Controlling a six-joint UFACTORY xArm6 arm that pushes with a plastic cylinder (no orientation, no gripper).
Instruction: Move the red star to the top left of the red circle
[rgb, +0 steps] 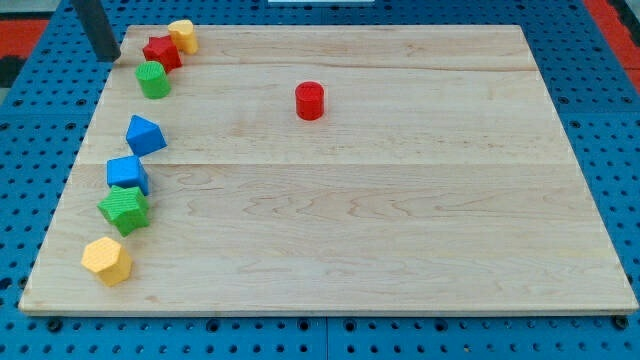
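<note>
Approach step in hand: my tip (108, 57), a bare rod gripping nothing, at nine o'clock of the red star-shaped block (161, 51), apart. Star wedged between yellow block (182, 35) and green cylinder block (153, 79), well apart from red circle block (310, 101). Next: a push toward three o'clock across the wooden board (400, 220), stopping at circle's ten o'clock. No containers.

Plain dark grey cylindrical rod (97, 27).

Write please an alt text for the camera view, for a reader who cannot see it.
My tip rests at the wooden board's top-left corner, left of the red star, which touches a yellow block and sits above a green cylinder. The red circle stands alone near the top middle. Two blue blocks, a green block and a yellow block line the left edge.
</note>
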